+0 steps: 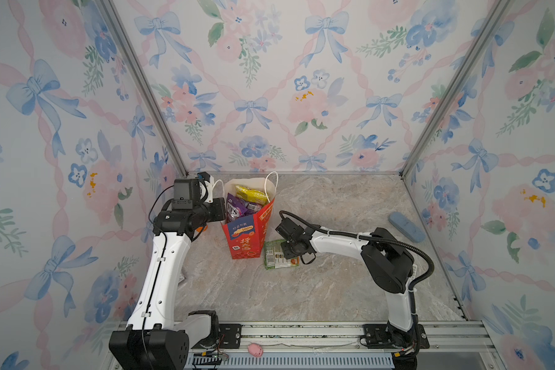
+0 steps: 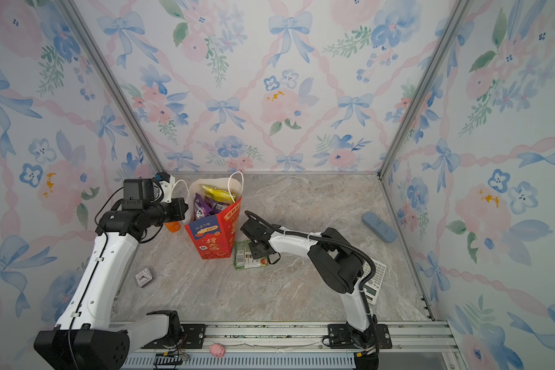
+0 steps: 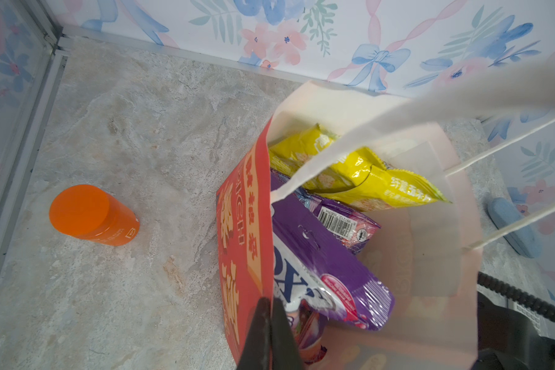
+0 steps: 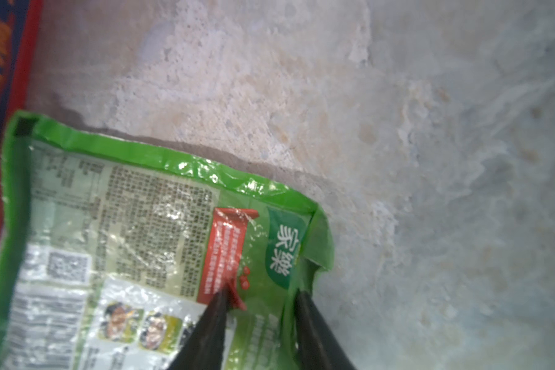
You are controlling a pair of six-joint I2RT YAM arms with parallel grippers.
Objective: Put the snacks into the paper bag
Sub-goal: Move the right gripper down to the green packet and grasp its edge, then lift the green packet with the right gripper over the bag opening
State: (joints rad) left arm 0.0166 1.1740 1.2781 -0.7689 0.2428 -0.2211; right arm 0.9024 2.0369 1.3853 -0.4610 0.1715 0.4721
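Here the paper bag (image 1: 247,237) stands upright toward the far left corner of the table (image 1: 334,224), my left gripper (image 3: 268,301) pinched shut on its red rim, a purple packet (image 3: 327,256) and a yellow packet (image 3: 366,179) inside. The green packet (image 4: 125,224) lies flat just beside the bag's base, and my right gripper (image 4: 260,294) sits narrowly parted on its corner

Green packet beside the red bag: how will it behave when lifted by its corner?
Likely floppy: the green packet is thin crinkled film, and its corner buckles up between the right gripper's fingers. Probably light, since it lies nearly flat. The glossy surface may slip from a corner pinch.
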